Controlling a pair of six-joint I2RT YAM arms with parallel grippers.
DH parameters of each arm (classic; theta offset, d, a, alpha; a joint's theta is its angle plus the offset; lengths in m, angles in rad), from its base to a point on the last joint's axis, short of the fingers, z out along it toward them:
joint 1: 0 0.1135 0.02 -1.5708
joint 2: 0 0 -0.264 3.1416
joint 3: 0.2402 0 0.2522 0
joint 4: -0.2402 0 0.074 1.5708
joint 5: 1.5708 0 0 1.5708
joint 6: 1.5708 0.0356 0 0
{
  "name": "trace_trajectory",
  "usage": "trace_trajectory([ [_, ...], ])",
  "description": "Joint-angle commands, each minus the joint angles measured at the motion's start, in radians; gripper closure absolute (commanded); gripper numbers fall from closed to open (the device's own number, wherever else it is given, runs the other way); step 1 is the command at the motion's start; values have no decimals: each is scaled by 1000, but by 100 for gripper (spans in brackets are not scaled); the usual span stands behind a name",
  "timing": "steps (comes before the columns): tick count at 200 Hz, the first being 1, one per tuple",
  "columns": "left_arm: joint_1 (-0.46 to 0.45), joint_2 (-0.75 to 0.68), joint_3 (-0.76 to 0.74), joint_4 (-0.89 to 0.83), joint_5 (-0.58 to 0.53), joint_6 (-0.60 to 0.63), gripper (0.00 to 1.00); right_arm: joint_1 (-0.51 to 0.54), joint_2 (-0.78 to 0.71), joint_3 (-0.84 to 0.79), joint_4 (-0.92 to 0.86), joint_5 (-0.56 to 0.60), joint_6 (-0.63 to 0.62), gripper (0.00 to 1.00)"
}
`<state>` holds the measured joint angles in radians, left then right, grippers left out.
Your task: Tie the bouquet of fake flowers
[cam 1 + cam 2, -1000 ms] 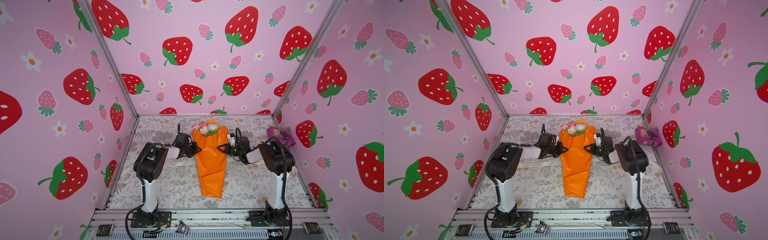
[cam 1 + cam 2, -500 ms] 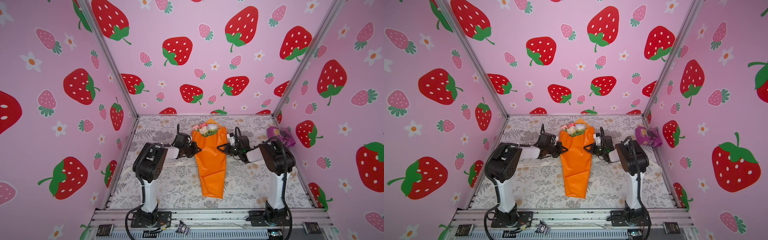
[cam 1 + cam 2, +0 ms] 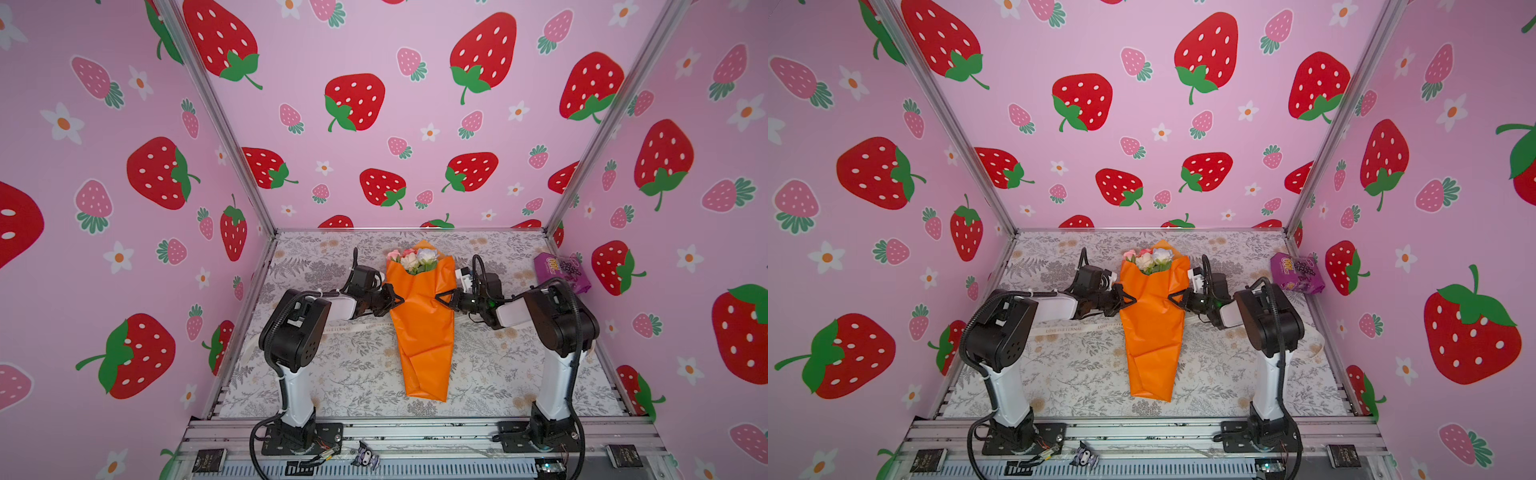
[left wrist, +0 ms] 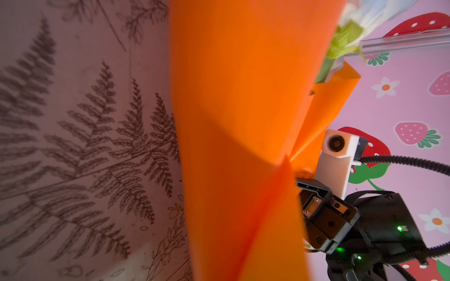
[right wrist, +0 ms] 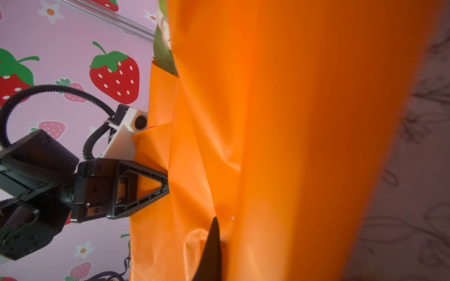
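the patterned mat (image 3: 332, 374) is lying under everything i am working over. the bouquet (image 3: 422, 332) is lying flat on it, right between my two grippers. its heads are pointing away from my bases and its tail is pointing back towards them. a cream ribbon (image 3: 345, 328) is running across the mat just behind my jaws, on the base side, and seems to be passing under the bouquet. a purple packet (image 3: 561, 272) is sitting well out beyond my right gripper, by the wall.

my left gripper (image 3: 394, 299) and right gripper (image 3: 442, 299) are both closed, each pinching a side fold of the orange wrap (image 5: 292, 121) at its waist, facing one another across it. the roses (image 3: 413, 259) are poking out of the wrap's mouth, just past my jaws.

i am judging the whole thing light and floppy. the wrap is looking glossy, thin and quick to crease, so it is likely to slip or tear under a hard pull. the stems hiding inside are probably lending little stiffness. i am reckoning the waist, below the heads, is the sound place to hold and to tie, and the heads are the part to avoid crushing.
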<state>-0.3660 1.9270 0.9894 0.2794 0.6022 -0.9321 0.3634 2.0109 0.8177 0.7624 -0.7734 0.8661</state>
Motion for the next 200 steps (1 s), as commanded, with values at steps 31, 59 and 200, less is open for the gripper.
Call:
trace_trajectory([
  [31,16,60,17,-10,-75,17,96,-30,36,23,-87,34,-47,92],
  [59,18,53,41,-62,-85,48,66,-36,3,20,-122,47,-53,73],
  [200,115,-368,-142,-422,-279,207,1,-120,-667,-141,-679,657,-264,38],
])
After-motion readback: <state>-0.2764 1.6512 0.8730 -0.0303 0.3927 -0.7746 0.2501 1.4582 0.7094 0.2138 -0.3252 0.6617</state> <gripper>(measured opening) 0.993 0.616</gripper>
